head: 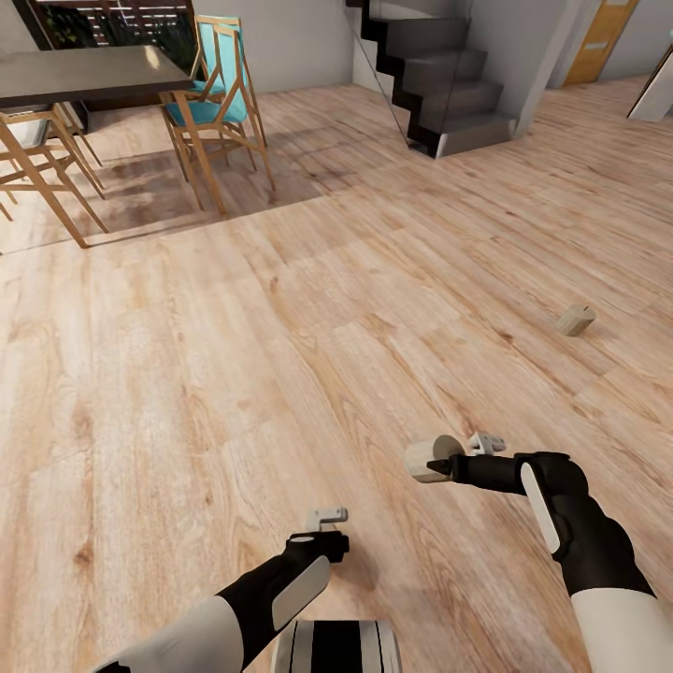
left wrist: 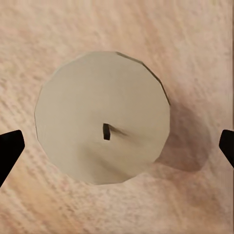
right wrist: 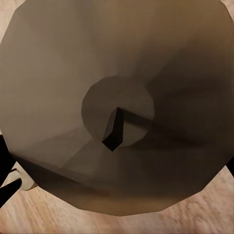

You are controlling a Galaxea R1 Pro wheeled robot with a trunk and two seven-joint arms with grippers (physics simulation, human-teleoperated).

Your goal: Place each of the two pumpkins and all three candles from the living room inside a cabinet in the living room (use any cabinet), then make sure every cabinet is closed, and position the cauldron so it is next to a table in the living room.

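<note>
From the head view, your right gripper [head: 439, 465] holds a candle [head: 432, 458] above the wooden floor [head: 234, 374], its fingers pinching the sides. A second candle [head: 575, 320] lies tipped over on the floor, well ahead and to the right. Your left gripper [head: 316, 537] hangs low over the boards, pointing down. Further off stand a dark desk [head: 84, 73] with chairs [head: 220, 103], and a staircase [head: 439, 75].

In the left wrist view, a third candle [left wrist: 102, 117] stands upright on the floor, between the dark fingertips [left wrist: 9, 148], which are spread wide and apart from it.

In the right wrist view, the held candle's top [right wrist: 117, 97] sits close to the lens, wick up, fingers at both sides.

By my judgement you are early: one candle is in hand, one is about to be grasped, one is loose, none is stored yet, and the pumpkins, cabinet and cauldron remain to be dealt with.
</note>
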